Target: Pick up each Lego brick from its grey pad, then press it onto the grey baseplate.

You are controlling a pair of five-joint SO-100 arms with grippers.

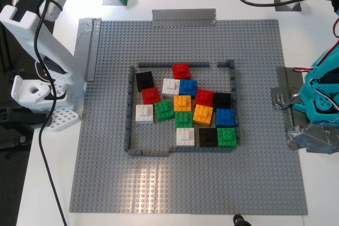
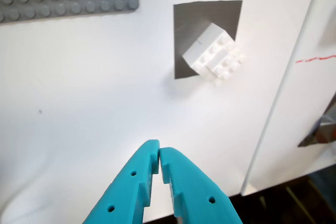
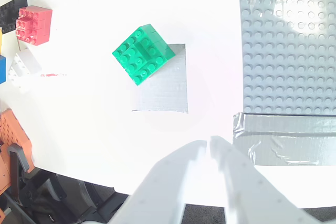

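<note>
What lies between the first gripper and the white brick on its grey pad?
Nothing: in the first wrist view only bare white table separates my first gripper, jaws together, from the white brick on its grey pad.

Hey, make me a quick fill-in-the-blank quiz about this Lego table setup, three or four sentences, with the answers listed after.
1. The bright green Lego brick overhangs a corner of a small silvery ____ pad.
2. The brick lying partly on the darker grey pad in the first wrist view is ____.
3. My first gripper, made of ____ plastic, has its jaws together.
4. The loose coloured bricks sit inside a low dark-grey ____ on the large grey studded baseplate.

Missing words: tape; white; teal; frame
</note>
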